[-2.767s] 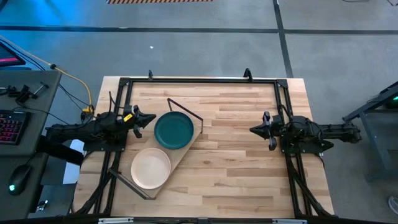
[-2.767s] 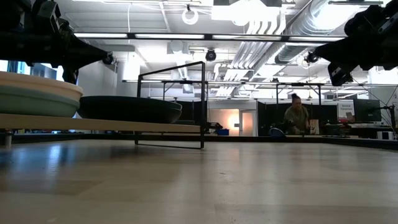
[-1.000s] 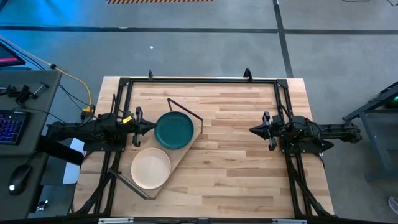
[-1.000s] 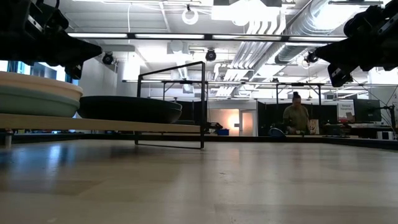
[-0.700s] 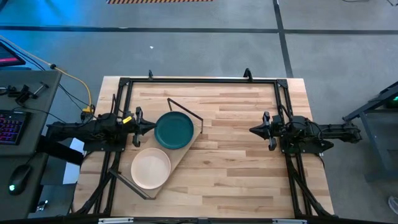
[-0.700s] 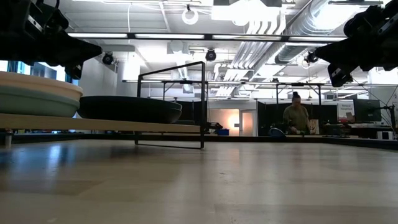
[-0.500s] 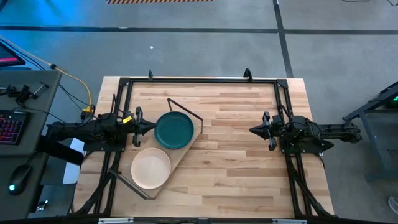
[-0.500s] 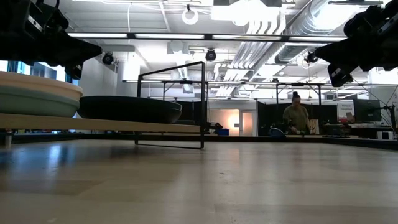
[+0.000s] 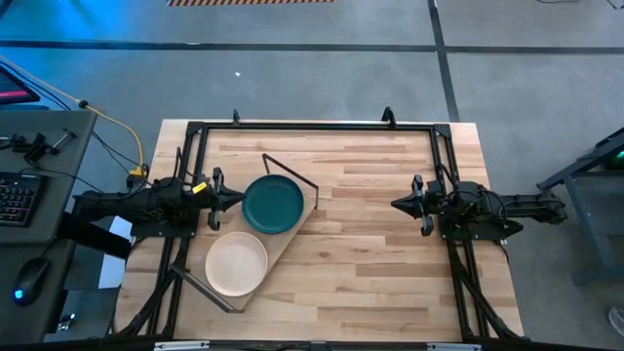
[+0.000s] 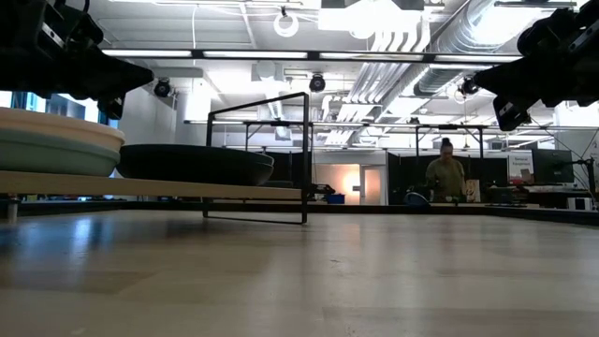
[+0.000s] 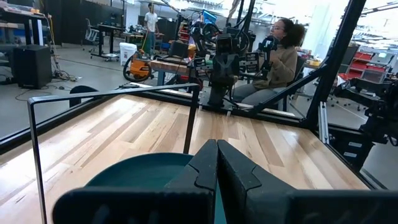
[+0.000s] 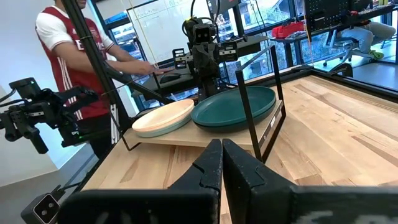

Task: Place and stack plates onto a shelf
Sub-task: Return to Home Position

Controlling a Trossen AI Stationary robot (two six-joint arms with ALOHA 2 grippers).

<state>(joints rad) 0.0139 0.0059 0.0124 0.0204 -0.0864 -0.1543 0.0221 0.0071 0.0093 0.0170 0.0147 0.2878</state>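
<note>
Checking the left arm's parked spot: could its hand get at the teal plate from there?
Probably yes: the left hand, shut, sits beside the teal plate on the shelf, nothing between them.

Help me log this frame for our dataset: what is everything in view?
Teal plate: one, dark teal, on the shelf beside the cream plate.
Cream plate: one, cream-white, stacked on the sage plate.
Sage plate: one, pale green, on the shelf.
Shelf: one, pale board with black rods, table's left half.
Table: one, butcher-block.
Red-shirted person: one, beside the table.
Seated person: one, beyond the table.
Left end effector: one, dark, shut, beside the teal plate.
Right end effector: one, dark, shut, above table's right half.
</note>
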